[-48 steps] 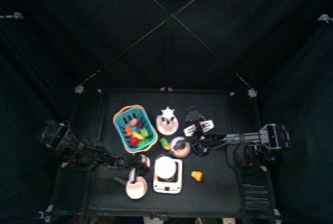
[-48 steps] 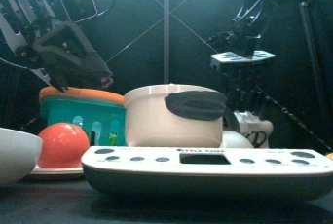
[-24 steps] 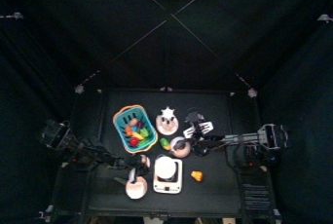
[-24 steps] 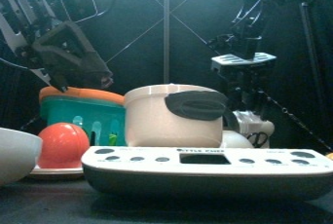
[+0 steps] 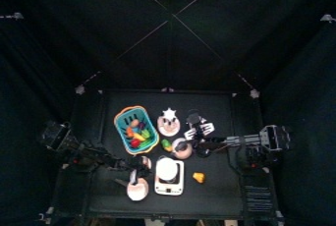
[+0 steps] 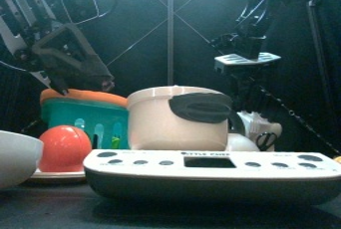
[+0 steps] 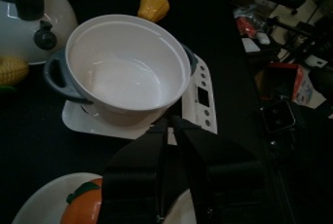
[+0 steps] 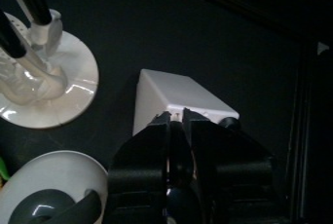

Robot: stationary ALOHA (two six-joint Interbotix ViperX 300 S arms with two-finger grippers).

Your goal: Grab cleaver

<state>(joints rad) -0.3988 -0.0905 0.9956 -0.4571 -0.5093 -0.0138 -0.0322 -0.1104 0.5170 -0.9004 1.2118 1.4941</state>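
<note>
Nothing has visibly shifted since the earlier frames: both arms sit where they were and the things on the worktop (image 5: 223,186) lie unmoved.

Top view: two arms, one from each side. There is one green basket (image 5: 134,128), one white slab (image 5: 170,177) and one small orange piece (image 5: 198,177). The cleaver is too small to make out here.

Front view: the slab (image 6: 200,163) fills the foreground, with one white pot (image 6: 173,118) behind it and one red ball (image 6: 60,145) beside it. The left end effector (image 6: 74,69) hangs in front of the basket (image 6: 80,109). The cleaver is hidden or unreadable.

Left wrist view: the left end effector (image 7: 170,135) stands partly spread and empty beside the pot (image 7: 124,72). Its jaws are dark and hard to separate.

Right wrist view: one white knife block stands beside a round white plate (image 8: 65,96). The right end effector (image 8: 176,119) has its jaws drawn narrow on a black handle at the block. The black handle is covered by them. One pot lid is cut off at the edge.
</note>
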